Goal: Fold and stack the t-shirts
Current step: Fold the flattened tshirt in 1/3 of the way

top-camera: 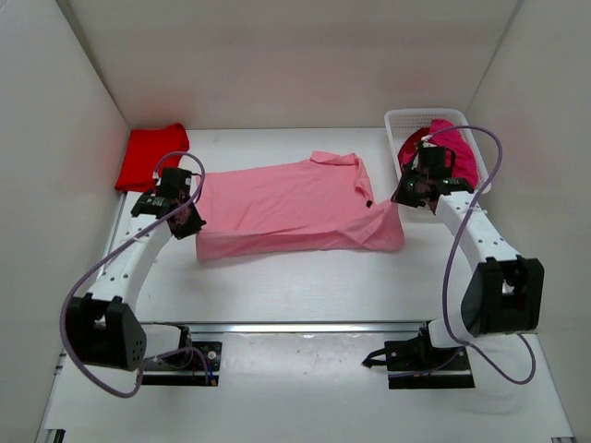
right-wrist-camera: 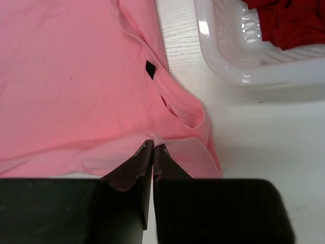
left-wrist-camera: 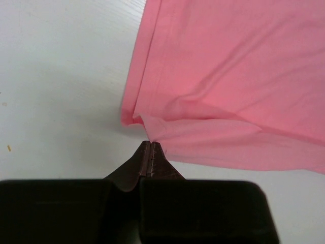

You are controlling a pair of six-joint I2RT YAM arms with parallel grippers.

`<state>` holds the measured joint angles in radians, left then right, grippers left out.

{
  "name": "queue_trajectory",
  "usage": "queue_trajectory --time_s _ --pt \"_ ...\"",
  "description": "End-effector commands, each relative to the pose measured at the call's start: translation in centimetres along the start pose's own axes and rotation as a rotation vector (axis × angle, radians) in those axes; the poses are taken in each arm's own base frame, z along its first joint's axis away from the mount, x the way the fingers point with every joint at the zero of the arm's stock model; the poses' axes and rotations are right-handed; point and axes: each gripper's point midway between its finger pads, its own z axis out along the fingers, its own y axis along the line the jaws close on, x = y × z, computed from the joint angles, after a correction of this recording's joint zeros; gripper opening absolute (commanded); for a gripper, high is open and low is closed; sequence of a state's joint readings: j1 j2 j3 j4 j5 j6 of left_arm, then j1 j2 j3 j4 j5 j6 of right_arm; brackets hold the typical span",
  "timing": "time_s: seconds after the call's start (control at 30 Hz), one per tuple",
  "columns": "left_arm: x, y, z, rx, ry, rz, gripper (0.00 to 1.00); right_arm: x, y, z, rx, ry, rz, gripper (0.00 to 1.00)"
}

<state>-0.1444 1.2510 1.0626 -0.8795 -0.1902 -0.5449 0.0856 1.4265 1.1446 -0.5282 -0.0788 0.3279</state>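
Observation:
A light pink t-shirt [top-camera: 295, 208] lies spread across the middle of the table, its near edge lifted between my grippers. My left gripper [top-camera: 189, 220] is shut on the shirt's left near corner; in the left wrist view the gripper [left-wrist-camera: 150, 145] pinches the pink t-shirt [left-wrist-camera: 238, 71] at its hem. My right gripper [top-camera: 404, 197] is shut on the right near edge; in the right wrist view the gripper [right-wrist-camera: 153, 146] grips the pink t-shirt [right-wrist-camera: 71, 76] near its collar. A bright red t-shirt [top-camera: 150, 155] lies folded at the back left. A magenta t-shirt [top-camera: 459, 148] sits in the basket.
A white mesh basket [top-camera: 402, 120] stands at the back right, close to my right arm; it also shows in the right wrist view [right-wrist-camera: 228, 56]. White walls enclose the table on three sides.

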Motion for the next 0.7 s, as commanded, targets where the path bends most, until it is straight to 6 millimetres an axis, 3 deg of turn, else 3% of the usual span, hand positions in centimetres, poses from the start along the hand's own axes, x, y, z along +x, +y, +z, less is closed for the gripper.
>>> queue_trajectory --time_s 0.0,0.17,0.3,0.67 --pt "-0.9 0.3 2.0 -0.004 -0.002 -0.018 0.00 -1.9 1.3 1.5 -0.048 -0.032 -0.038 0.00" --pt "-2.1 0.8 3.2 -0.030 -0.020 -0.029 0.00 -2.5 1.6 3.5 -0.043 -0.026 -0.052 0.00" --pt "-3.3 -0.1 3.6 -0.002 -0.028 -0.047 0.00 -4.0 2.3 4.5 -0.035 -0.026 -0.073 0.00" --pt "-2.5 1.2 7.0 -0.042 0.051 -0.063 0.00 -7.6 2.9 8.4 0.002 -0.024 -0.115 0.00"
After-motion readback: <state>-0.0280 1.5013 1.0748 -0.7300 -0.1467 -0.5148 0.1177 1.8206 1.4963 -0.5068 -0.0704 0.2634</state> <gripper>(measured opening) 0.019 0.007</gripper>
